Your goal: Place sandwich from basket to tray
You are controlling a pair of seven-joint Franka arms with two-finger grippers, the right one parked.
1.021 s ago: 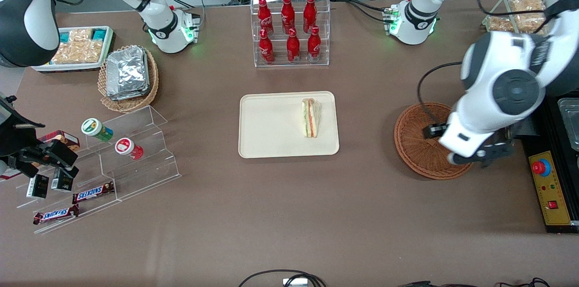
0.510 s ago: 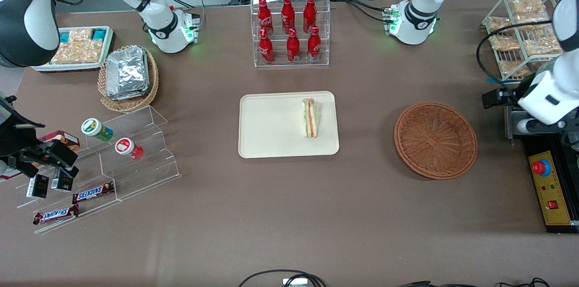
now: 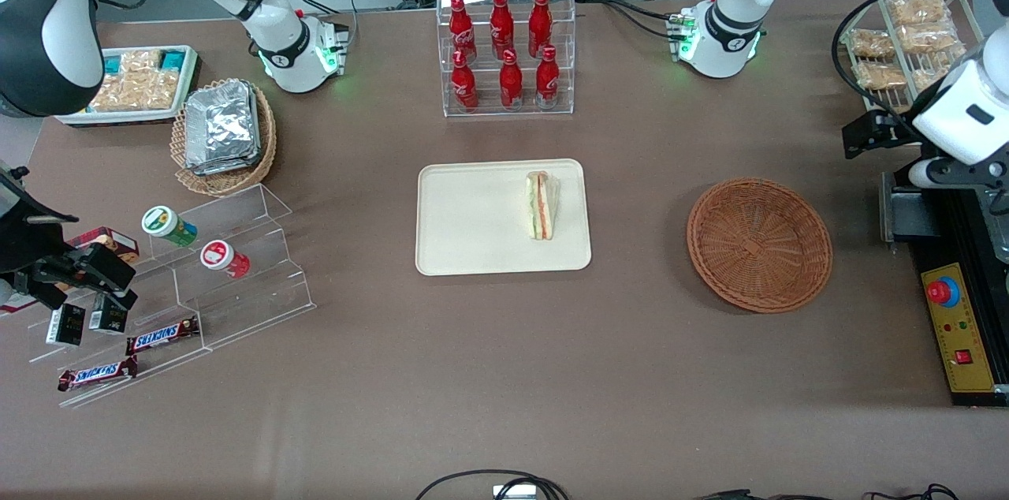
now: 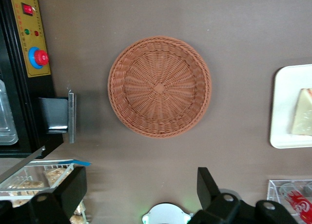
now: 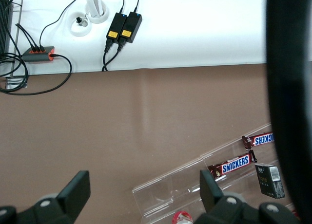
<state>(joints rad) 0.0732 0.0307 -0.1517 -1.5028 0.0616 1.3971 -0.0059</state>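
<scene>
"snickers" reads on the chocolate bars [image 3: 162, 334].

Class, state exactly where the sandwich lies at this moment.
In the front view, the sandwich lies on the tray, by its edge nearest the empty basket; the open end effector is high above the table.

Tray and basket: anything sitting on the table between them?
Nothing. In the front view only bare brown table separates the tray, which holds the sandwich, from the basket. The open pincer hangs above, past the basket toward the working arm's end.
</scene>
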